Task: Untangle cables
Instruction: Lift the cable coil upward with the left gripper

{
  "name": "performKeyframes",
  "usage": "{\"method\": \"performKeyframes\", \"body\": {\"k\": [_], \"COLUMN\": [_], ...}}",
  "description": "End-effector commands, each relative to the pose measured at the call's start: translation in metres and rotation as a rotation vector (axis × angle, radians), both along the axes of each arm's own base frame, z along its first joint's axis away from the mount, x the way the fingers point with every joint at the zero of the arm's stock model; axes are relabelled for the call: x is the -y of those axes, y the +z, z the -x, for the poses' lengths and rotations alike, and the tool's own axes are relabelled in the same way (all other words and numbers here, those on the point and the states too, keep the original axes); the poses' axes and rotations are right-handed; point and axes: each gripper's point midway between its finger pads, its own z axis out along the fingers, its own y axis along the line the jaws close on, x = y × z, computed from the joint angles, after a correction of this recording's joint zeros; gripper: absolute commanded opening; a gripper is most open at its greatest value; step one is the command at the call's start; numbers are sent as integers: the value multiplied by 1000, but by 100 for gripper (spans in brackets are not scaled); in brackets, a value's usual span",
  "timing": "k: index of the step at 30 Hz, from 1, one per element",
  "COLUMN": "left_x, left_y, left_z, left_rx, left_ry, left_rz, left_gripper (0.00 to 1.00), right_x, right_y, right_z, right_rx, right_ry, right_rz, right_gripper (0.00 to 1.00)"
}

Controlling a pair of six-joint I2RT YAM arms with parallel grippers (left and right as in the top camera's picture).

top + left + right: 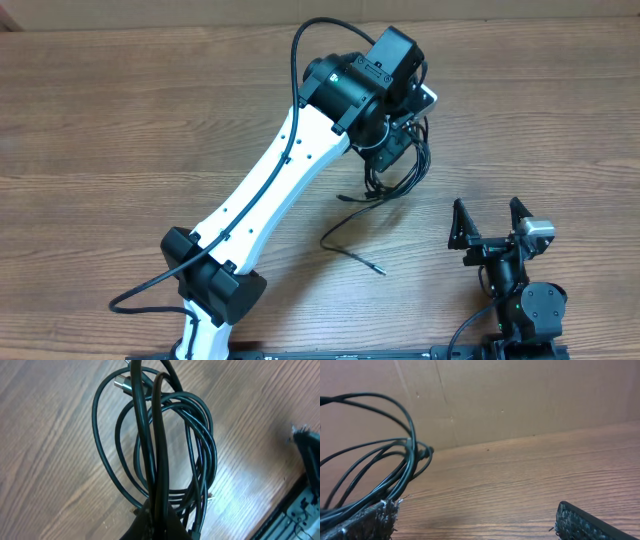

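The left tool (155,522) is shut tight on the cables (155,435), pinching several strands together at one side of the bundle. From the grip the black cords fan out in overlapping loops, with a small metal-tipped plug (122,382) lying across the far end of the loops. From overhead, the bundle (395,170) sits under the left wrist at the far middle of the counter (120,120). One loose strand (345,235) trails out toward the near edge and ends on the wood. The loops may hang slightly clear of the wood, though the view does not settle that.

The right tool (487,208) stands at the near right, its jaws spread wide and holding nothing, well apart from the bundle. Its own camera catches the loops at the left edge, with a cardboard wall (520,400) behind the counter.
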Motion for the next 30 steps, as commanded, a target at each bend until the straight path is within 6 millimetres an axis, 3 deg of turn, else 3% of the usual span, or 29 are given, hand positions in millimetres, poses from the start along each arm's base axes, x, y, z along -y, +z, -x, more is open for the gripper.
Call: {"method": "performKeyframes", "body": {"k": [1,4,8,15,22,30], "left_x": [-1,-4,-8,-18,-27,-10], "left_y": [8,14,29,62,84,100], "left_z": [3,6,7,13,10,29], "left_rx": [6,-2,8,-3,-16,-15], "left_ry": [-1,21,35,6,-4,-234], "left_rz": [2,13,58,193,311,439], "left_gripper": [4,4,4,4,4,4], "right_x": [3,19,23,-16,-19,-37], "right_y": [-1,7,21,55,92,128], "right_z": [0,-1,0,8,27,55], "right_rx": [5,39,95,175,102,-119], "right_ry": [-15,-109,-130,109,130,225], "right_rz": [6,4,-3,-155,-182,-219], "right_gripper": [100,100,100,100,100,100]}}
